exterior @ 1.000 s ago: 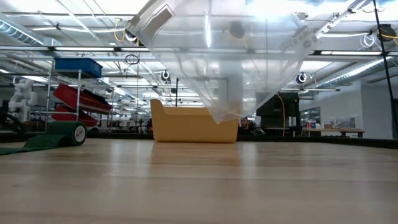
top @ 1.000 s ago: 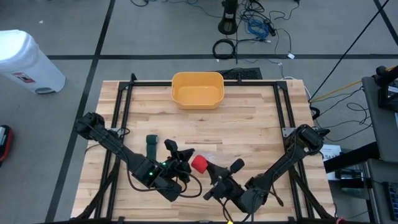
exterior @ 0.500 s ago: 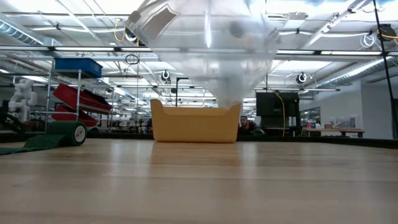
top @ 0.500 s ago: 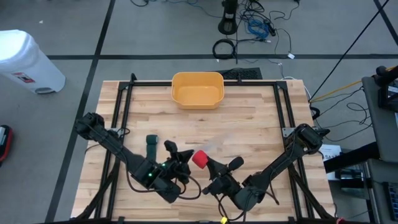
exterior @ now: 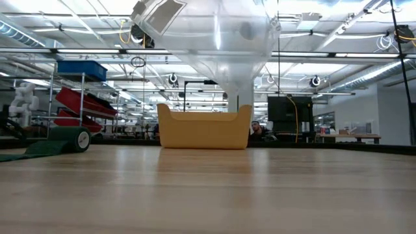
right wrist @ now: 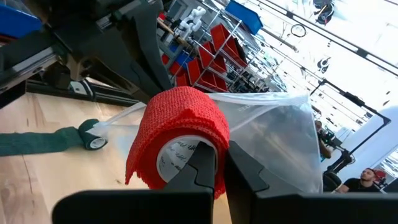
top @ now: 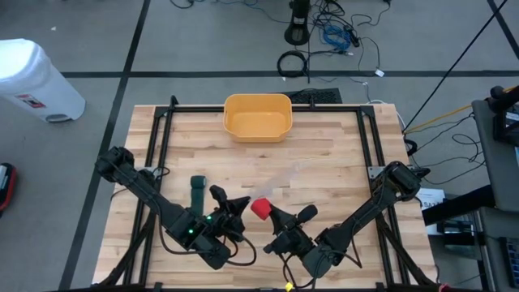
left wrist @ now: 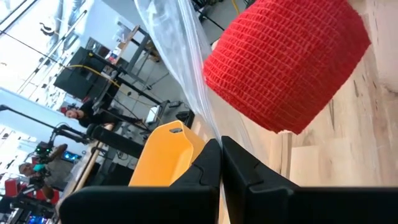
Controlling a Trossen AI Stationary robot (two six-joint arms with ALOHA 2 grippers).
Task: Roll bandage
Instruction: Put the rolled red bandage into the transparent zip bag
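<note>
Clear bag (exterior: 214, 45) next to red bandage roll (top: 260, 208).

Two bandage rolls: one red bandage roll (top: 260, 208), one green bandage roll (top: 197, 191), partly unrolled, just left of the red. One clear plastic bag (exterior: 214, 45). One yellow bin (top: 257, 117) at the far edge of one worktop (top: 324, 162). Two arms.

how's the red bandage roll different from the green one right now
The red bandage roll is held up off the table in the right gripper, next to a clear plastic bag; the green bandage roll lies on the wooden table, touched by neither gripper. The red one looks fully wound; the green one trails a loose unrolled tail. Both are woven elastic wrap on a core.
</note>
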